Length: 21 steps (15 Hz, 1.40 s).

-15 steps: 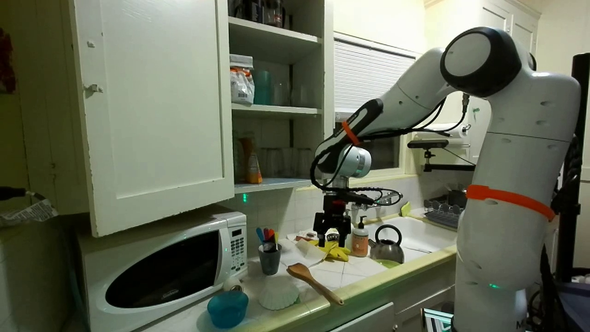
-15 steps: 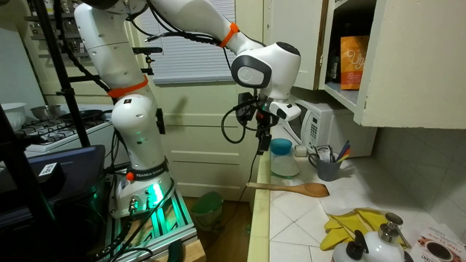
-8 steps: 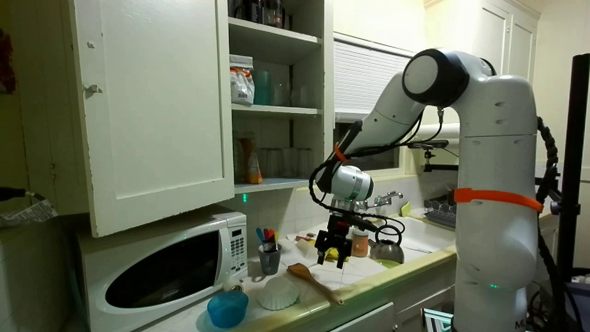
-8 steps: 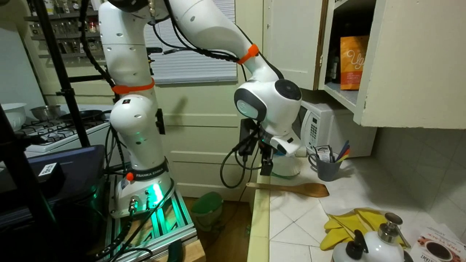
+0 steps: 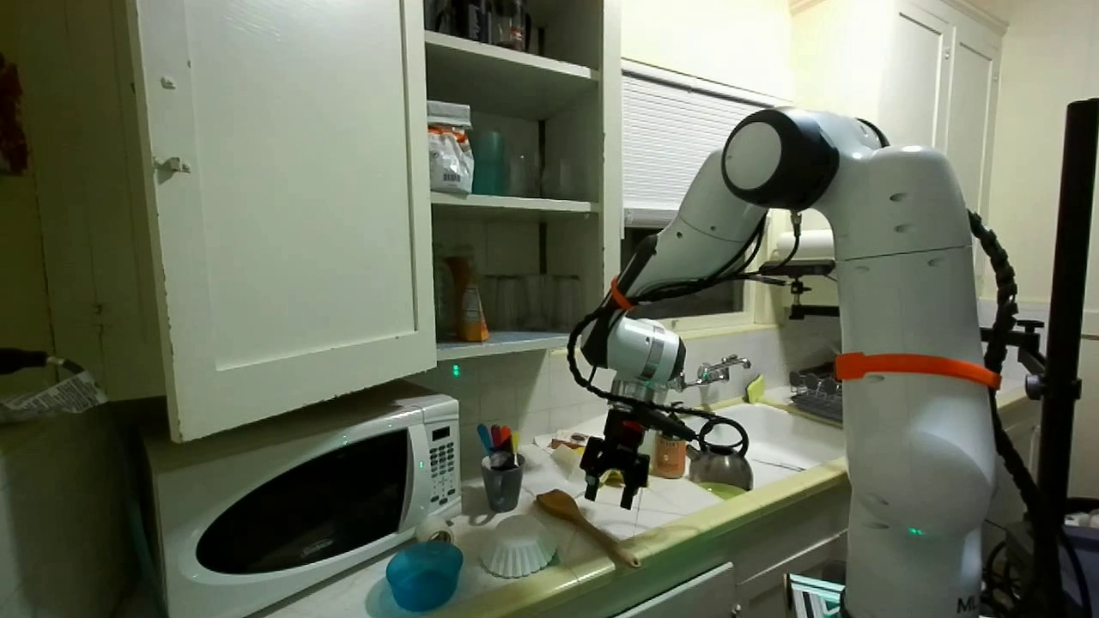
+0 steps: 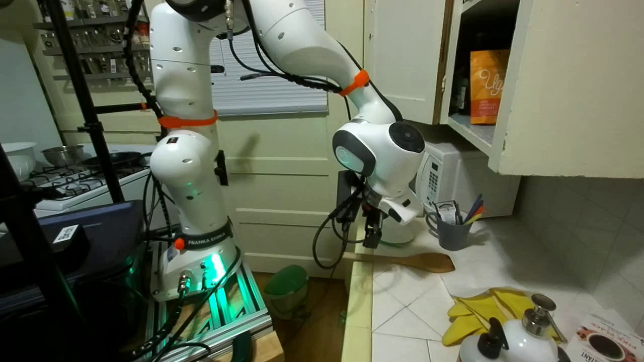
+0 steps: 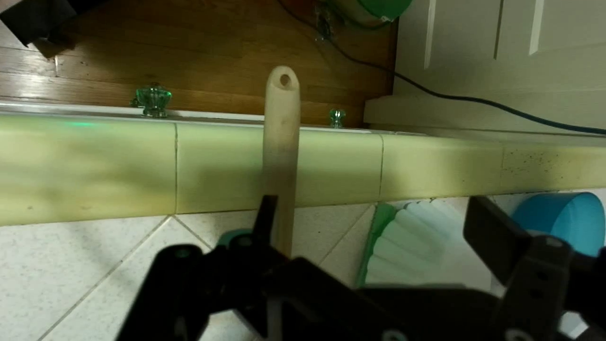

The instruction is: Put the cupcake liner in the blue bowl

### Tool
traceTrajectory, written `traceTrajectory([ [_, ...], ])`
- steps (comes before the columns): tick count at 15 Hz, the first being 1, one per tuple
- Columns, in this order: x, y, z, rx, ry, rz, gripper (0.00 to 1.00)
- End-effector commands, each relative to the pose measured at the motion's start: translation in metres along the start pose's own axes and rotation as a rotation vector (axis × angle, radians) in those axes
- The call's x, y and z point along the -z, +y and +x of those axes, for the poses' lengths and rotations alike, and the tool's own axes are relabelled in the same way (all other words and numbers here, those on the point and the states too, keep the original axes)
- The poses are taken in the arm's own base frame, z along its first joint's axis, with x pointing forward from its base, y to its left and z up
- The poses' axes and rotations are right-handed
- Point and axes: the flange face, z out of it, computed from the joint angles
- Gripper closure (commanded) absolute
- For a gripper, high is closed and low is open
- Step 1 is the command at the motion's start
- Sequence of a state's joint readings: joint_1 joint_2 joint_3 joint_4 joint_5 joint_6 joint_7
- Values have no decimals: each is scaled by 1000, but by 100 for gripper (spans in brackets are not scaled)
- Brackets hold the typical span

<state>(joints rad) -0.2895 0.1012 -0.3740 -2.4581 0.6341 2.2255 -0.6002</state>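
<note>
The cupcake liner (image 5: pixel 519 547), white and pleated, rests on the counter beside the blue bowl (image 5: pixel 425 575). A green edge (image 7: pixel 378 232) shows along the liner's rim in the wrist view. My gripper (image 5: pixel 610 498) hangs above the counter near the wooden spoon, with its jaws wide apart and nothing between them. Seen from the wrist, the liner (image 7: pixel 421 246) lies below, between the fingers' lines of sight, and the bowl (image 7: pixel 580 218) is partly behind the right finger. In an exterior view the arm hides the bowl and part of the liner (image 6: pixel 397 232).
A wooden spoon (image 5: pixel 592 528) lies across the counter, its handle over the front edge (image 7: pixel 227 166). A grey mug of utensils (image 5: pixel 502 482) stands by the microwave (image 5: pixel 318 498). Yellow gloves (image 6: pixel 483 311), a soap bottle (image 5: pixel 669 451) and a kettle (image 5: pixel 721 463) are farther along.
My gripper has come down toward the counter and tilted, and the arm above it has swung over. It stays open throughout. The liner and bowl have not moved.
</note>
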Motion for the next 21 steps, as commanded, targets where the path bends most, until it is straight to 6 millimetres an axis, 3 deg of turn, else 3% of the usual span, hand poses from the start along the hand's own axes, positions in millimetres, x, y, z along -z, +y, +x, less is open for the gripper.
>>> traceTrajectory([
  [1, -16, 1, 1, -26, 91, 98, 0],
  [8, -49, 12, 8, -19, 261, 278, 0],
  [16, -99, 7, 26, -8, 209, 279, 0],
  [21, -97, -3, 43, 11, 238, 297, 0],
])
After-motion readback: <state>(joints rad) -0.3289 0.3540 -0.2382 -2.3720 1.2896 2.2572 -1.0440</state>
